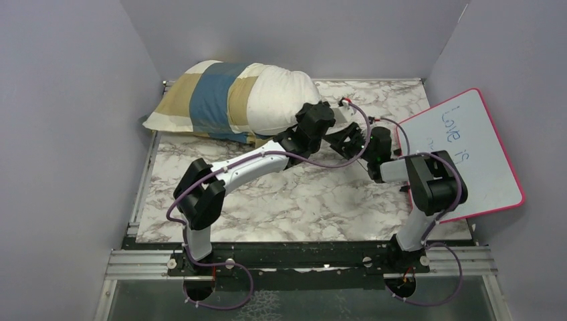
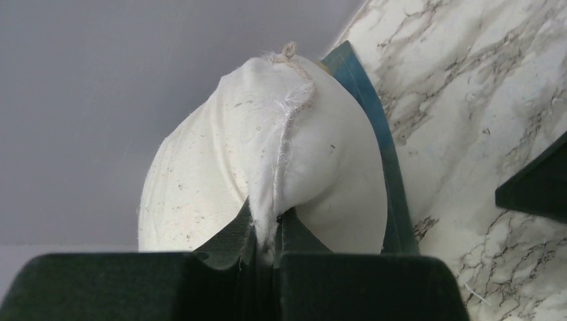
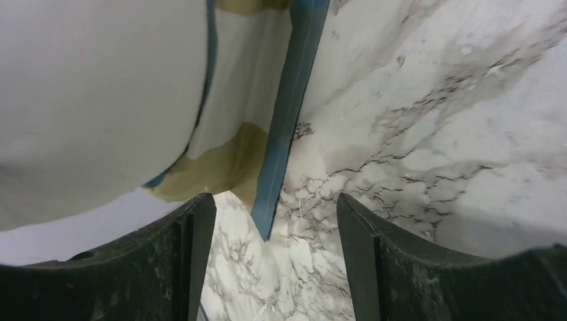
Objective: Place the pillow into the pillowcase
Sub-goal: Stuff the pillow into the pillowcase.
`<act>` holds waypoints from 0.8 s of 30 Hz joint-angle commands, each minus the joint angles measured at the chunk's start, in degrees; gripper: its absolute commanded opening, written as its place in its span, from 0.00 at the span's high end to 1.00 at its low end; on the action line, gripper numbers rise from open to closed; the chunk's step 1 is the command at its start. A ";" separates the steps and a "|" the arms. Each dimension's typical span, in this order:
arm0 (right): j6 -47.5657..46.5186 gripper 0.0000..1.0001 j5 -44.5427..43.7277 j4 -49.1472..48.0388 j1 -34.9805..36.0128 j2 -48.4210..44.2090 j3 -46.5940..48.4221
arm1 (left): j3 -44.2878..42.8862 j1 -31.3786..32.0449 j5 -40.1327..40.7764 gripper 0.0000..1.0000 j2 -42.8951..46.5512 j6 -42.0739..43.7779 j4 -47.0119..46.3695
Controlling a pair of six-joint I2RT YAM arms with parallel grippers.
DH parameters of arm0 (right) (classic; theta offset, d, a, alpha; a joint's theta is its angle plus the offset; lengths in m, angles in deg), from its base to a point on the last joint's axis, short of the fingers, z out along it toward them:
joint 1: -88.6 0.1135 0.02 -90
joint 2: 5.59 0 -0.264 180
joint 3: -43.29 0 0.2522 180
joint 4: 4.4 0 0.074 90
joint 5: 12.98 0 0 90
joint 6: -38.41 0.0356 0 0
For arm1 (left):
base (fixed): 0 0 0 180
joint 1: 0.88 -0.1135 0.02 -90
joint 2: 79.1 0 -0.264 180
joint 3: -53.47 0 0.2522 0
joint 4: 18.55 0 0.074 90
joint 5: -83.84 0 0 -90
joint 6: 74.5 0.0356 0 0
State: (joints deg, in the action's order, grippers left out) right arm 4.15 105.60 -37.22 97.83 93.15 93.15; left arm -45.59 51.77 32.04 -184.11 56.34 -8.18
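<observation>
Nearest the lens, the pillow's [image 2: 200, 180] frayed seam is being pinched by the closed left gripper [image 2: 266, 235]. The pillowcase's [image 3: 289, 120] blue hem corner is being straddled, untouched, by the right gripper's [image 3: 274, 200] spread jaws. The pillow is being kept at 11 o'clock on the table [image 1: 301, 200], about half sleeved. Next, the hem is probably needing to be gripped and drawn toward 3 o'clock. Room is being limited by the back wall [image 1: 301, 33] at 12 and the whiteboard [image 1: 468, 147] at 3.
</observation>
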 commanded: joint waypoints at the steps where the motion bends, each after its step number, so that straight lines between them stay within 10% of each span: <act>1: 5.19 0.31 1.93 -7.08 4.38 6.94 4.56 | -8.35 0.86 -0.36 1.00 2.38 -2.64 -0.23; 24: 20.18 0.35 -7.93 -17.12 10.80 19.91 16.89 | -10.03 1.25 -1.34 1.00 3.46 -5.22 2.30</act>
State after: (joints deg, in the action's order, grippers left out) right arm 23.02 100.42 -52.63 108.17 111.29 108.47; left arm -54.99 52.51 31.32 -184.09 51.73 -1.65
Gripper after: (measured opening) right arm 0.652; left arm 0.057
